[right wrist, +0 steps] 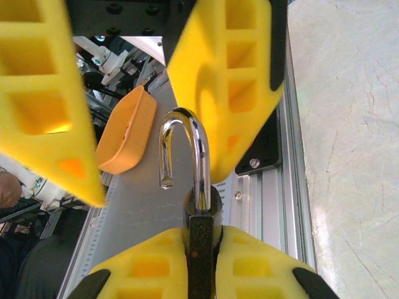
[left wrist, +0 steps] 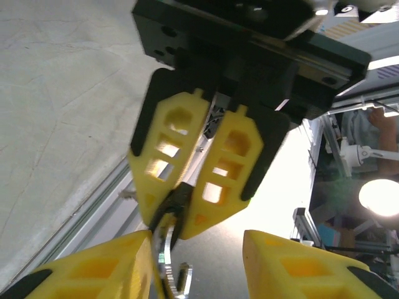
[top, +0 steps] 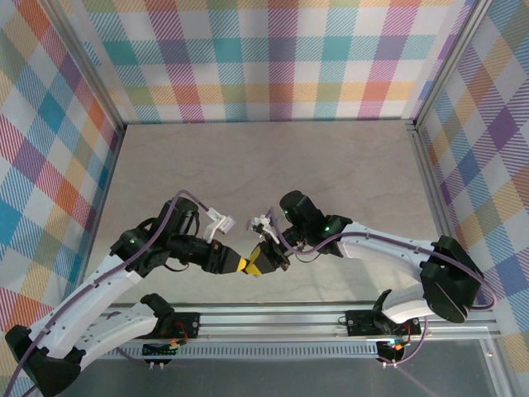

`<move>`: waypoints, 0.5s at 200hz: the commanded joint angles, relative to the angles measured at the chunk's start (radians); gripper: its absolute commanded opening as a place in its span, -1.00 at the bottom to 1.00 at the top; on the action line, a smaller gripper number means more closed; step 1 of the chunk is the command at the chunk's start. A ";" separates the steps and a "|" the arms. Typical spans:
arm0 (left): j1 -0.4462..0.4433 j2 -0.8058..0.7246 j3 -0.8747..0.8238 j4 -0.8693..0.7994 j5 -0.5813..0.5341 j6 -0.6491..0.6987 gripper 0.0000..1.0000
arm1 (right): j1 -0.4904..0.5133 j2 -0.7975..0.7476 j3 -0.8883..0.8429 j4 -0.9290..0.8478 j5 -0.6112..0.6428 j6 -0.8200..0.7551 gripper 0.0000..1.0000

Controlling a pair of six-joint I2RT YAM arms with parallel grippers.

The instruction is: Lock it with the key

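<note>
Right pincer [right wrist: 201, 265] around padlock [right wrist: 200, 218]

The bench [top: 273, 165] is pale and smooth, like stone, with thin wiggly lines in it. A shiny metal rail [top: 281, 318] runs along its near edge. Walls [top: 264, 58] with bright checks stand up along its left, far and right edges.

We find no text, label, brand, number or sign that we can read in any of the views. The dark metal padlock [right wrist: 201, 249] shows us no legible lettering or stamp on the part of its body that we can see.
</note>
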State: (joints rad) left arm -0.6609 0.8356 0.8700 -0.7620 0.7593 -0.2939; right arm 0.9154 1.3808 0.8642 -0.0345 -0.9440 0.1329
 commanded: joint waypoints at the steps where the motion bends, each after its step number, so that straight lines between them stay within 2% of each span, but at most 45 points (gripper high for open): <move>1: -0.012 -0.018 0.017 -0.039 -0.049 0.018 -0.22 | -0.004 -0.047 -0.002 0.016 -0.045 -0.023 -1.00; 61: -0.011 -0.021 0.030 -0.057 -0.093 0.021 -0.29 | -0.004 -0.042 -0.007 0.020 -0.090 -0.021 -1.00; 100: -0.008 -0.067 0.038 -0.058 -0.116 0.021 -0.24 | -0.003 -0.028 -0.004 0.016 -0.103 -0.022 -1.00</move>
State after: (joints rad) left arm -0.6609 0.8112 0.8757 -0.8036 0.6621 -0.2901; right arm 0.9154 1.3495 0.8631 -0.0345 -0.9867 0.1329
